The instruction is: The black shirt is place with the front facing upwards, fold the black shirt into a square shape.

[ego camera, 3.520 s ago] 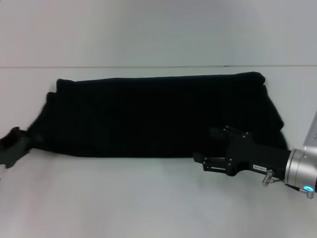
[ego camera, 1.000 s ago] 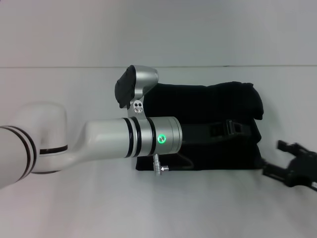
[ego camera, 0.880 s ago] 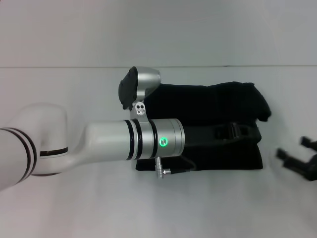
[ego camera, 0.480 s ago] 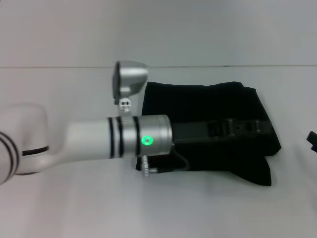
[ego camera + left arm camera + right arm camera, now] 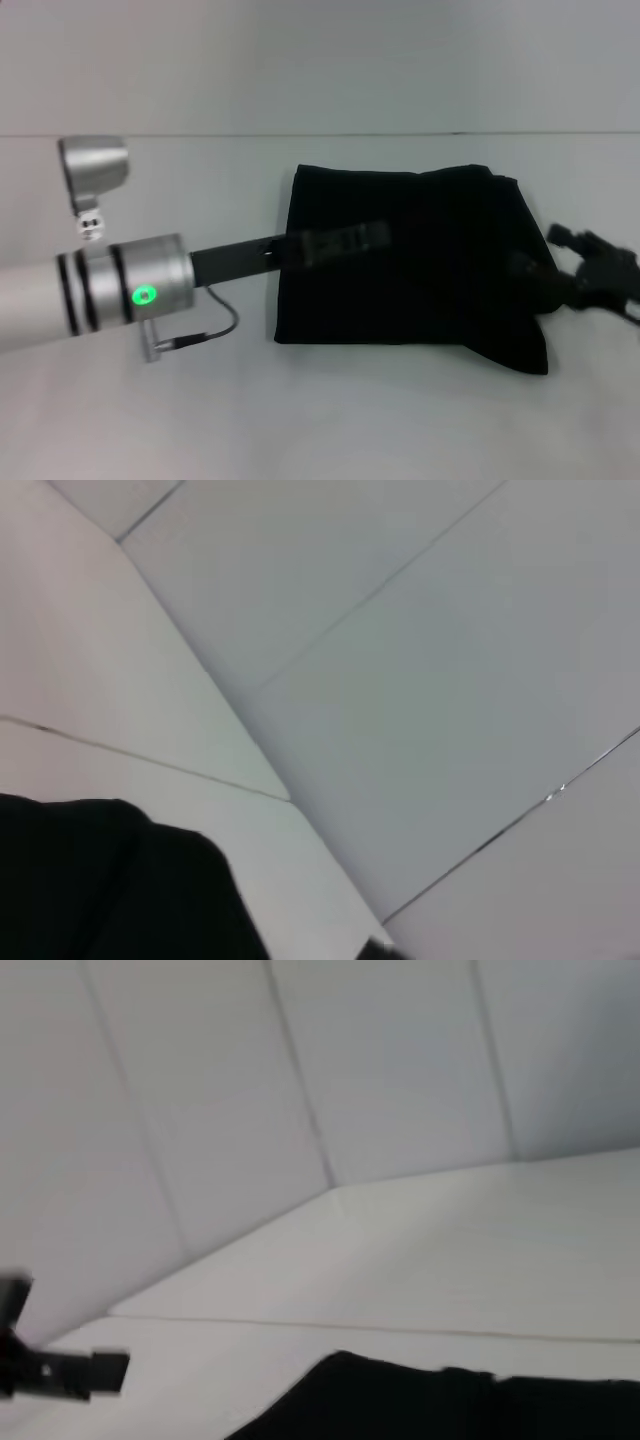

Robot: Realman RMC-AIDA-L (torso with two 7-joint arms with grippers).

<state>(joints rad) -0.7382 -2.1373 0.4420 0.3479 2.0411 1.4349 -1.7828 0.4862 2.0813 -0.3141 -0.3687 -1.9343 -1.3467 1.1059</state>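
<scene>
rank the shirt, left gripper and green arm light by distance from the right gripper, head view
1. shirt, right beside the right gripper.
2. left gripper, over the shirt's left part.
3. green light, far left on the arm.

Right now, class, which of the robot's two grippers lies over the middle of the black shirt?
The left gripper: it reaches across the black shirt from the left, while the right gripper sits at the shirt's right edge.

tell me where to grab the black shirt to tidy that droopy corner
Grip the black shirt at its near right corner, which sags out past the straight near edge. Come from the right, where the right gripper already sits by that edge; the left gripper lies over the middle.
</scene>
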